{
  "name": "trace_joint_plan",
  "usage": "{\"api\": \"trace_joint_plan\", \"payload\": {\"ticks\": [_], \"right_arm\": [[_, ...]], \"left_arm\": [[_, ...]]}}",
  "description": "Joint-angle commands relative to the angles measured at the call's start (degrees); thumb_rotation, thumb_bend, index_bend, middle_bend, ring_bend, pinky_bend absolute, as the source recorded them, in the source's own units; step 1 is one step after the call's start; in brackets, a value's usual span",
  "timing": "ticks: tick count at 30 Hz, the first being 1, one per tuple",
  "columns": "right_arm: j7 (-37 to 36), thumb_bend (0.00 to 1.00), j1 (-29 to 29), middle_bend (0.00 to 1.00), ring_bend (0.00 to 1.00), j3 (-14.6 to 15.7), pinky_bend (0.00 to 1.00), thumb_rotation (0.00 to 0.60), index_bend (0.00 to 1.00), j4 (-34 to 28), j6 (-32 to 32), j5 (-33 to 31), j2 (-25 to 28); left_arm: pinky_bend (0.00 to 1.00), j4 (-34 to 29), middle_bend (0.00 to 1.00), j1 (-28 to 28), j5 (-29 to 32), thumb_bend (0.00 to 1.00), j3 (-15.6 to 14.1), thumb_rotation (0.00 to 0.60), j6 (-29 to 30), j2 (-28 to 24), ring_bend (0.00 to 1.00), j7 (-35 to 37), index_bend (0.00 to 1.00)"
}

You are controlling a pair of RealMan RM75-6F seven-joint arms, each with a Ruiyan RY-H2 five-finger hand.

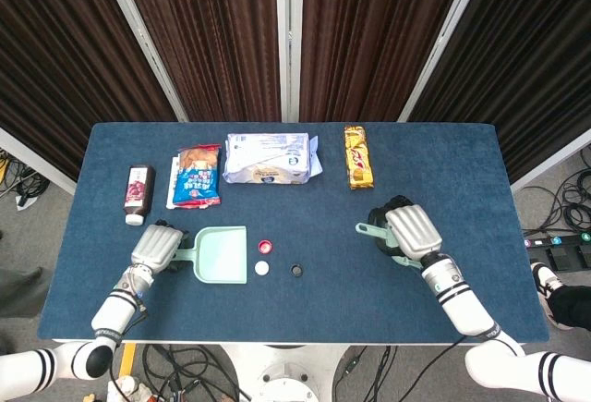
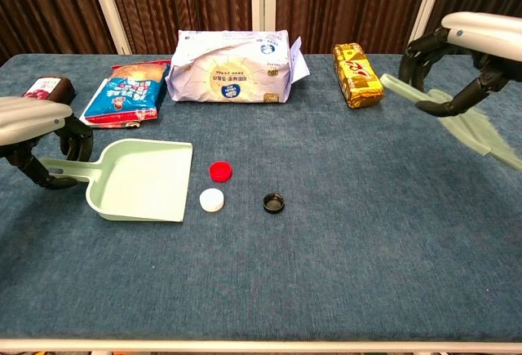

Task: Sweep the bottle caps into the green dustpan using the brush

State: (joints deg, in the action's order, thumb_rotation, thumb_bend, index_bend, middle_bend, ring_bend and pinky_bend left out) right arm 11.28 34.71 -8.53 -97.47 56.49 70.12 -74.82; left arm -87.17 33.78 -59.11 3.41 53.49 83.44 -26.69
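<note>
Between the curled fingers (image 2: 72, 136) of the left hand (image 1: 155, 247) the green dustpan (image 2: 145, 180) is gripped by its handle, its mouth at nine o'clock of the bottle caps (image 2: 212, 199) on the worktop (image 1: 323, 273), while the brush (image 2: 457, 122) is gripped by the right hand (image 1: 411, 232) at three o'clock.

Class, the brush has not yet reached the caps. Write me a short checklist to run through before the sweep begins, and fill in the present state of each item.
1. Left hand holds the dustpan by its handle: ok.
2. Right hand holds the brush: ok.
3. Dustpan's open edge faces the caps: ok.
4. Red cap, white cap and black cap lie on the table beside the dustpan: ok.
5. Brush down at the caps: not ok, it is off to their right.
6. Dustpan flat on the table: ok.
</note>
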Motion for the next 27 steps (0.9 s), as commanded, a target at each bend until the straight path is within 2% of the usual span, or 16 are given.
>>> {"api": "trace_joint_plan", "payload": {"ticks": [1,6,11,15,27], "right_arm": [[-3.17,0.45,0.39,0.62,0.31,1.06,0.2,0.6,0.69,-0.63,-1.26,2.5,-2.12],[-7.38,0.45,1.04,0.62,0.31,1.41,0.2,0.6,0.7,1.33,-1.14,5.51,-7.53],[-8.01,0.47,1.9,0.63,0.31,1.22,0.2,0.6,0.71,5.78,1.07,8.53,-14.89],[-8.77,0.52,2.73,0.64,0.31,0.28,0.2,0.6,0.73,9.66,2.31,9.22,-20.25],[-12.78,0.55,3.41,0.65,0.32,-0.3,0.2,0.6,0.75,19.27,6.95,12.77,-29.82]], "left_arm": [[0.25,0.11,0.56,0.9,-0.37,0.35,-0.05,0.6,-1.24,-0.49,0.39,0.42,0.59],[0.25,-0.11,0.56,1.92,-1.18,0.35,-0.03,0.6,-2.01,-0.93,0.39,0.68,0.59],[0.25,-0.9,0.56,2.71,-0.33,0.35,0.29,0.6,-3.56,-1.42,0.39,2.13,0.59],[0.25,-0.93,0.56,3.28,0.51,0.35,0.43,0.6,-3.97,-1.3,0.39,2.21,0.59],[0.25,-2.16,0.56,5.62,3.6,0.35,1.35,0.6,-6.75,-0.42,0.39,4.47,0.59]]}}
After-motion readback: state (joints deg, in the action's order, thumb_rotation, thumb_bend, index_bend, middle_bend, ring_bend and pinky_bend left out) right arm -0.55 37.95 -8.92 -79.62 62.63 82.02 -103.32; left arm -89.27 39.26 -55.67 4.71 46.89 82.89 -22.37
